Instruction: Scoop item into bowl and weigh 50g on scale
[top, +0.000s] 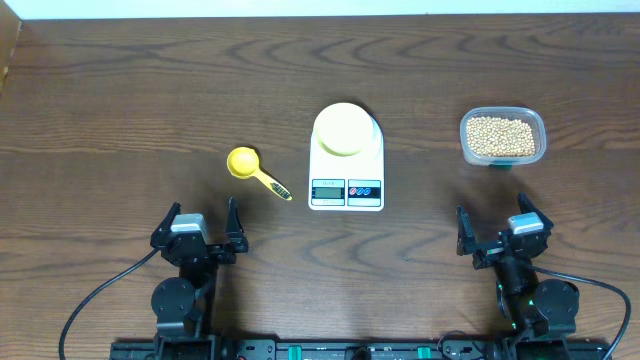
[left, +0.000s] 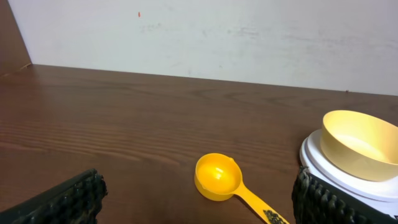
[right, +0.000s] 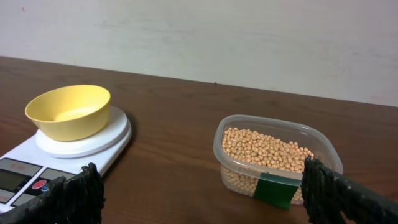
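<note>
Left gripper, lower left: jaws wide, empty. Spoon just up-right of it, handle pointing lower right; left arm nearer. Centre: bowl empty on scale. Right: beans in tub, straight above right gripper, jaws wide.

Dark brown table with wavy wood grain. The scale is white, with one red and one blue button. The bowl is pale yellow, the measuring spoon a brighter yellow — tan-beige beans fill a clear tub with a green label.
</note>
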